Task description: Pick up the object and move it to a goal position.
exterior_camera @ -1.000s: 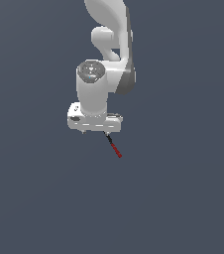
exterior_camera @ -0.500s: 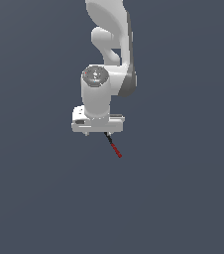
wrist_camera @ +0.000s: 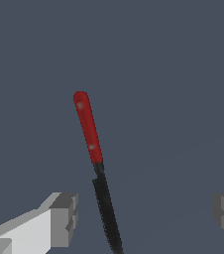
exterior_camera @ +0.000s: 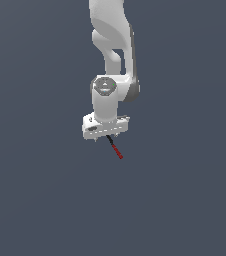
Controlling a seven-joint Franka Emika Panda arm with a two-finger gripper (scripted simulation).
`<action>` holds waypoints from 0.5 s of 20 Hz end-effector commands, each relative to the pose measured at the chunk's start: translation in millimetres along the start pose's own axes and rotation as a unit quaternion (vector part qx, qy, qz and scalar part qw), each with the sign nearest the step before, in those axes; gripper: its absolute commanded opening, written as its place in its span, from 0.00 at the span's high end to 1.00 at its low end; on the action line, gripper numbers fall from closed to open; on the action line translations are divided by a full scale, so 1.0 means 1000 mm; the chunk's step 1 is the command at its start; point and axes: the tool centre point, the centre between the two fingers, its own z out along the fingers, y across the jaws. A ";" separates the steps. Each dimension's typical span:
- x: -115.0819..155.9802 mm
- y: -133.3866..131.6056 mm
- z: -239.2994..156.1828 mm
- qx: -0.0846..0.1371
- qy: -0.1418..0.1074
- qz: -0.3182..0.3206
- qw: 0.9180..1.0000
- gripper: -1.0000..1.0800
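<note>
The object is a knife with a black blade and a red handle, lying on the dark floor. In the exterior view its black end runs under the white gripper (exterior_camera: 106, 136), and its red end sticks out toward the exterior view's right. In the wrist view the knife (wrist_camera: 91, 144) lies between the two grey fingertips (wrist_camera: 64, 218), nearer to one of them than to the other. The gripper (wrist_camera: 144, 214) is open wide. Neither pad touches the knife.
The white arm (exterior_camera: 112, 45) rises above the gripper. The floor is a plain dark grey surface (exterior_camera: 185, 200). No goal marker shows in either view.
The gripper has shifted slightly toward the exterior view's right and lower, over the knife's black end. The knife has not moved.
</note>
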 end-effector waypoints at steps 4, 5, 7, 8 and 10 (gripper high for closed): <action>-0.009 -0.019 0.022 0.006 0.010 -0.062 0.998 0.04; -0.010 -0.022 0.025 0.007 0.012 -0.070 0.997 0.04; -0.012 -0.026 0.030 0.008 0.014 -0.085 0.996 0.04; -0.013 -0.028 0.032 0.009 0.015 -0.091 0.996 0.04; -0.015 -0.031 0.035 0.010 0.017 -0.100 0.995 0.04</action>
